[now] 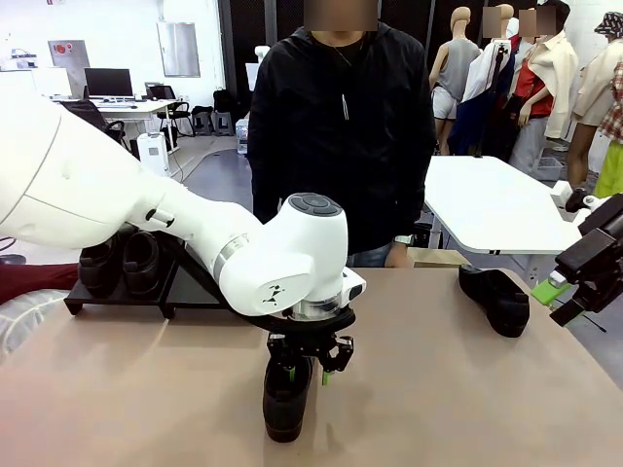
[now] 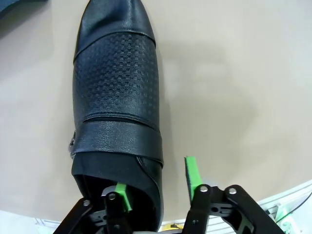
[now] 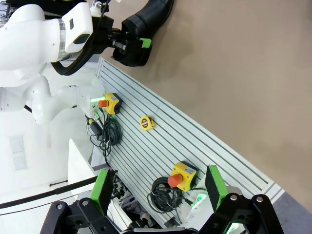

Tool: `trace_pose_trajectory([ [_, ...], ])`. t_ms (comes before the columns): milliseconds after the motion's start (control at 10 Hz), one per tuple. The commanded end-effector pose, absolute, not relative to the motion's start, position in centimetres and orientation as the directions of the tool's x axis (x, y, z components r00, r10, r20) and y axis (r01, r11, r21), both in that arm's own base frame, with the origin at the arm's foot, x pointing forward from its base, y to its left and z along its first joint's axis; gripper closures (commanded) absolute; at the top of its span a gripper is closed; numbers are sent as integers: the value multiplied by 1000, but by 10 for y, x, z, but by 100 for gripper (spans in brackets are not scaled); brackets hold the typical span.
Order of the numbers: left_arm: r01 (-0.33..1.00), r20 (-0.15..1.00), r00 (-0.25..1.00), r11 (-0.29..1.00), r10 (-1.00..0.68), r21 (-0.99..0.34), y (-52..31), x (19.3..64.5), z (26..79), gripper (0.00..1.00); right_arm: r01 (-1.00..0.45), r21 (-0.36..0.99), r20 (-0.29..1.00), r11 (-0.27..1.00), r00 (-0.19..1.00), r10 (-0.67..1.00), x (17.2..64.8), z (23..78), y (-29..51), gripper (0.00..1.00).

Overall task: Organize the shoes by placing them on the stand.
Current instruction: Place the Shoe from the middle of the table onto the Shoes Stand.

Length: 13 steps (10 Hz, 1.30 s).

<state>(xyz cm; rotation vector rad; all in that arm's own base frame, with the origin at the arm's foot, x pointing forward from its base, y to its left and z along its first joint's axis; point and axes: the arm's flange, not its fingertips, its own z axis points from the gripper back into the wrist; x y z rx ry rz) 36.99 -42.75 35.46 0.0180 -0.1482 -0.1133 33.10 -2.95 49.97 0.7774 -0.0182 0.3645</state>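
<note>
Straddling the side wall of a black loafer [image 1: 287, 399] at the lower centre of the front view, the left gripper [image 1: 310, 375] sets one green pad [image 2: 122, 195] inside the opening and one outside. Its jaws are part-spread and the outer pad is not yet touching the leather, apparently so the wall can be pinched for lifting. The right gripper [image 1: 563, 292] hangs spread and empty at the right edge, near a second loafer [image 1: 496, 297]. Two more loafers [image 1: 122, 261] occupy the stand [image 1: 107, 306] at middle left.

On the table [image 1: 448, 399], the stand [image 1: 190, 287] sits far left with two shoes [image 1: 122, 261] side by side on it, a third shoe [image 1: 287, 401] lies front-middle under the left gripper [image 1: 310, 377] — and a fourth shoe [image 1: 496, 298] far right.
</note>
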Motion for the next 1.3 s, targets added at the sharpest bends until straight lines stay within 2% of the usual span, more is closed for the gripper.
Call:
trace_pose_trajectory([
  [0, 87, 160, 983, 995, -93, 43, -433, 373, 354, 100, -353, 681, 163, 642, 927, 337, 330, 501, -33, 0],
  [700, 71, 179, 981, 996, -81, 62, -412, 365, 386, 100, -353, 681, 163, 642, 927, 337, 330, 501, -33, 0],
  [800, 81, 203, 974, 993, -96, 80, -400, 354, 411, 100, -353, 681, 163, 642, 927, 337, 330, 501, -33, 0],
  [1000, 222, 262, 940, 975, -218, 12, -373, 300, 475, 100, -353, 681, 163, 642, 927, 337, 330, 501, -33, 0],
  [1200, 243, 424, 880, 970, -214, -15, -355, 261, 500, 100, -353, 681, 163, 642, 927, 337, 330, 501, -33, 0],
])
